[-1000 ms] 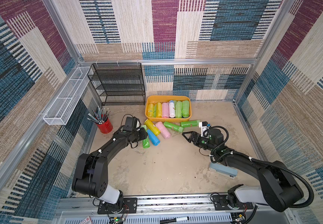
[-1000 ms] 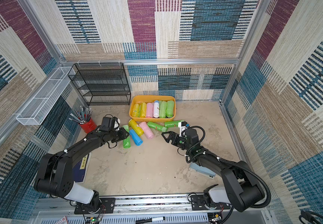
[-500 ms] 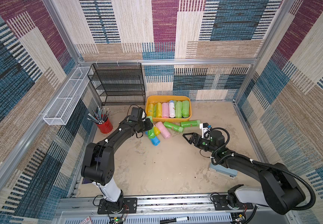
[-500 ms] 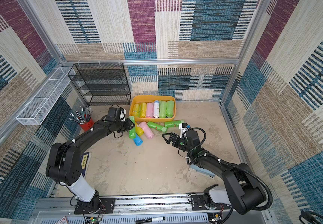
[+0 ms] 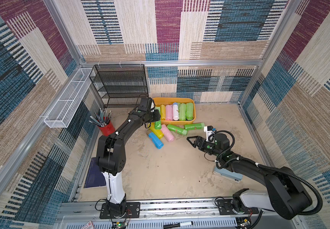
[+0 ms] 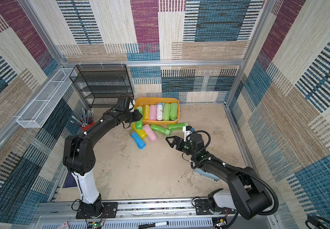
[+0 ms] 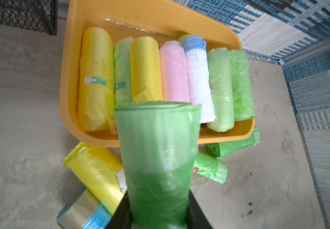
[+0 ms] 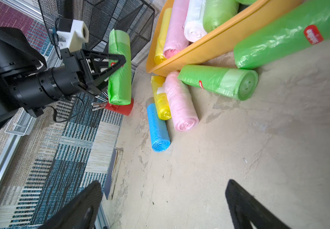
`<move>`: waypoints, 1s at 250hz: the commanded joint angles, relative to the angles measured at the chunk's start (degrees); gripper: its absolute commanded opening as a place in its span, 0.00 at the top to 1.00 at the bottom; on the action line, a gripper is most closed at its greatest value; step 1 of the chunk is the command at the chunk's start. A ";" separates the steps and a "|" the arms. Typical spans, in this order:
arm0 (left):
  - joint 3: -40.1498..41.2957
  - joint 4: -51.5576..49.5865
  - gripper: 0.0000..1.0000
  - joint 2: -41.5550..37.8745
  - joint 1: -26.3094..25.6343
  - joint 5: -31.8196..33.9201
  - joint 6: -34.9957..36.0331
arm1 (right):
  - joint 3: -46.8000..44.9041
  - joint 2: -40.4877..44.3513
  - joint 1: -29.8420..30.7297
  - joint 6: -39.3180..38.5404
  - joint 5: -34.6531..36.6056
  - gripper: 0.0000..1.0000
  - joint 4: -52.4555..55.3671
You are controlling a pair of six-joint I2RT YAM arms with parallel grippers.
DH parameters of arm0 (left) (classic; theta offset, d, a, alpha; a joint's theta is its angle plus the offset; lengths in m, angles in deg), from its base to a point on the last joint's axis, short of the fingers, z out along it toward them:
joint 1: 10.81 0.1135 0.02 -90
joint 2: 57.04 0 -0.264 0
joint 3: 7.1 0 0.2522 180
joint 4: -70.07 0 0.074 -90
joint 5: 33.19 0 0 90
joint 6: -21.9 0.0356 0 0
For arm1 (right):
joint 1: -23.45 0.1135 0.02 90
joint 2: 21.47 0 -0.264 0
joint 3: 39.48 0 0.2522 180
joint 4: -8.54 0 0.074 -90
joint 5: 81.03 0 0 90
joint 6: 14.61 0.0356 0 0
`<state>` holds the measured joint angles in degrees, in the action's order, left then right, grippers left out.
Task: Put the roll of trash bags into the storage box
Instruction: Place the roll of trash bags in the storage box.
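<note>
green roll carried to the storage box

the left gripper (image 8: 120, 65) is clamped across a green roll (image 8: 119, 87), held off the floor at the 7 o'clock corner of the storage box (image 7: 160, 17) and not yet inside. to do this well, carry the roll toward 1 o'clock, clear the rim, line it up with the packed rows and release low. the right gripper (image 5: 192, 141) stands wide and empty. count: boxed rolls (image 5: 168, 112), seven visible; floor rolls (image 5: 167, 133), five; held, one.

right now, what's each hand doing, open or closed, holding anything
Left hand: closed on a green roll of trash bags.
Right hand: open, holding nothing.
</note>
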<state>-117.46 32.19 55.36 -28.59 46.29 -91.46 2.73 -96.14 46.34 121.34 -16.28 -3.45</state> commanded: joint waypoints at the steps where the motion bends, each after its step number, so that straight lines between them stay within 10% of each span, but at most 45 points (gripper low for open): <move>1: -4.60 -2.73 1.00 2.65 -0.05 1.19 3.34 | -0.04 -0.29 -0.04 -0.69 0.51 0.01 -0.95; 218: -38.34 -15.25 1.00 27.09 0.03 11.67 10.70 | 0.76 -3.84 -0.04 -2.57 -1.08 0.01 -2.41; 250: -41.12 -15.34 0.84 29.48 0.14 12.31 11.31 | 1.27 -4.11 -0.04 -3.40 -0.07 0.01 -1.15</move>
<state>-156.21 17.46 83.21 -28.55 56.80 -82.23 3.27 -99.99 46.30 119.53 -16.50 -4.76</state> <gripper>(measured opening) 0.326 0.993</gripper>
